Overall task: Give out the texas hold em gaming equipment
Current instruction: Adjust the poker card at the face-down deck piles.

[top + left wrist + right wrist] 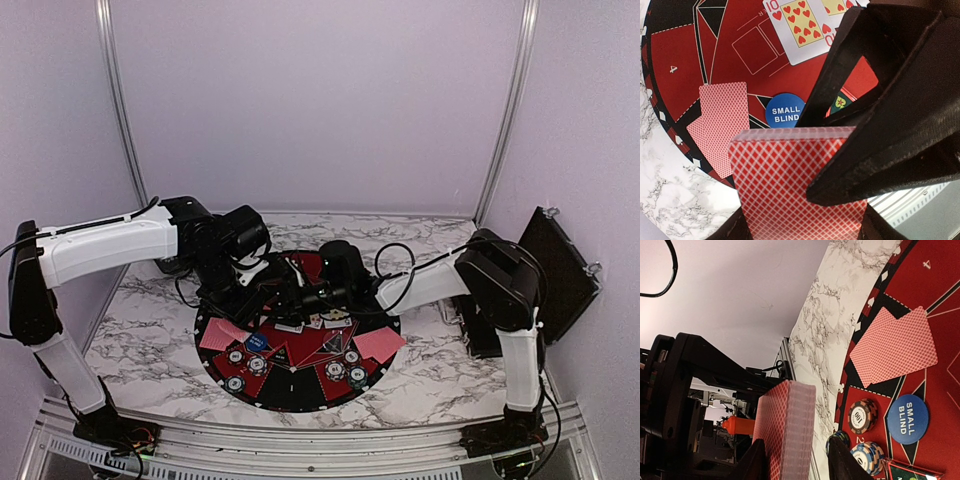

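Dealing step: your left claw point(800, 226) grips deck point(785, 170); right claw point(798, 460) straddles it, clamped or not you cannot tell; peel one card next.

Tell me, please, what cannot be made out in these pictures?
- Right wrist: whether the right gripper presses the deck; little of its fingers shows above the bottom edge.
- Left wrist: the face-up card beside the ten of hearts; cut by the top edge and covered by that gripper.
- Left wrist: the green-faced item; mostly behind that gripper.
- Top view: markings on the chips; too small.
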Robot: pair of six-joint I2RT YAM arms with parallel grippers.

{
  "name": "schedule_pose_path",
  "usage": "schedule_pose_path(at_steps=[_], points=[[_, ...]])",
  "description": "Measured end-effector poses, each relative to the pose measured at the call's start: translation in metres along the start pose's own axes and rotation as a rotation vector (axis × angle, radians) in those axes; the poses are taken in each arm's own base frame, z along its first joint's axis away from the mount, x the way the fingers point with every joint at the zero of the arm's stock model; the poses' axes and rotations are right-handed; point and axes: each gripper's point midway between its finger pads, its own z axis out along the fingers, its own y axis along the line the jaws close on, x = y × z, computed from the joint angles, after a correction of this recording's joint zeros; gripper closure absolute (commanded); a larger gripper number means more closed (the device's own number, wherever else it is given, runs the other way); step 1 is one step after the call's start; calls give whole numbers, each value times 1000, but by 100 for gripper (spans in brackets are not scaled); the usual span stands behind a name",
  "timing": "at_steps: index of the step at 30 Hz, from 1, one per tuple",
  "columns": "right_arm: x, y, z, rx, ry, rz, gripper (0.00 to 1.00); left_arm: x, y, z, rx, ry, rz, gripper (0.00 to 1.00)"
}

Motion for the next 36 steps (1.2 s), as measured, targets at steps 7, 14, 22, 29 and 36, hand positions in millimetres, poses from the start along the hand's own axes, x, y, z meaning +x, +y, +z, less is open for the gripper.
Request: schedule_pose_path(at_steps=[7,14,22,29,36], points=[[-1,-2,-4,7,-7,8,46,0,0,0,0,0,1,48],[1,-2,-6,-8,-10,40,37,0,0,0,0,2,1,48],[7,9,6,-36,9,36,39,0,0,0,0,2,1,48],[11,-1,13,-19,22,39,45,1,0,0,-1,5,1,48],[6,-4,10,-10,7,9,47,-1,1,0,-7,-3,1,48]])
